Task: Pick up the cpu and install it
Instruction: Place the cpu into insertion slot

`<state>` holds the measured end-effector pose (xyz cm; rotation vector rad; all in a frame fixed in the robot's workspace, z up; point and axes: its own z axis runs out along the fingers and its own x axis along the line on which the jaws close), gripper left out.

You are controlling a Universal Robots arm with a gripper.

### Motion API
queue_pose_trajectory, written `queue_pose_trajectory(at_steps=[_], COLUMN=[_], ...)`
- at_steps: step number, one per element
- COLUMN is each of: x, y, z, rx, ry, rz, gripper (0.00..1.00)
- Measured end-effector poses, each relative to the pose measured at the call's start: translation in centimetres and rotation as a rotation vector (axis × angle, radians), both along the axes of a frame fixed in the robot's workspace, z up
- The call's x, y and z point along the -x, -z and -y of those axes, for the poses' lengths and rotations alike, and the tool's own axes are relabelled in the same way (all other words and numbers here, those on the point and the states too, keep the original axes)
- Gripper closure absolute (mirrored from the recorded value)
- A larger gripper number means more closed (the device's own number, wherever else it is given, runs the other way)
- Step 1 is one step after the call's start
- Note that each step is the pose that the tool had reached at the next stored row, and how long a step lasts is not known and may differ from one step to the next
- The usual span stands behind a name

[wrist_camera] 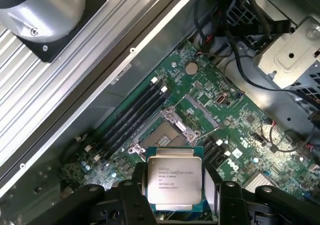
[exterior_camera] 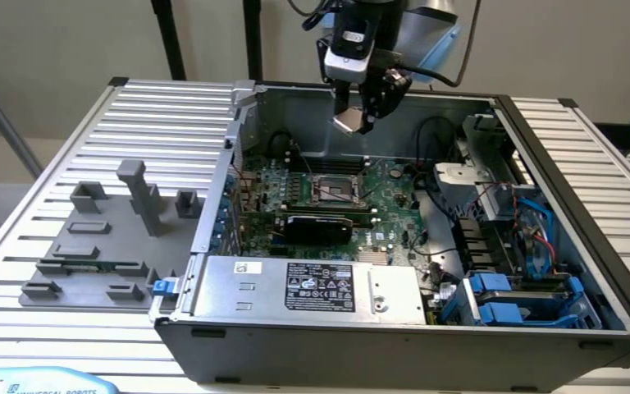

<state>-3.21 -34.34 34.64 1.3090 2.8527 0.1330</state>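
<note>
My gripper (exterior_camera: 357,115) hangs above the open computer case, shut on the cpu (wrist_camera: 174,177), a flat square chip with a shiny silver top and a thin green rim. In the wrist view the black fingers (wrist_camera: 138,185) clamp the chip from both sides. In the exterior view the cpu (exterior_camera: 351,123) shows as a pale patch between the fingertips. Below it on the green motherboard (exterior_camera: 392,193) lies the square silver-framed socket (exterior_camera: 335,190), uncovered; in the wrist view the socket (wrist_camera: 166,132) sits just beyond the chip's edge.
The grey case wall (exterior_camera: 239,131) and a power supply box (exterior_camera: 309,283) ring the board. Cables and blue drive bays (exterior_camera: 512,295) fill the exterior view's right side. Grey fixture blocks (exterior_camera: 140,197) stand on the slatted table at the exterior view's left. Black memory slots (wrist_camera: 130,117) run beside the socket.
</note>
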Motion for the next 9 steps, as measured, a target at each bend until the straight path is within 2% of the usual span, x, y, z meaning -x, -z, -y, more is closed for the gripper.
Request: queue_pose_trajectory(at_steps=[9], x=[0.0], y=[0.3], z=[0.0], rx=[0.0001], ry=[0.164], rz=[0.0], gripper=[0.45])
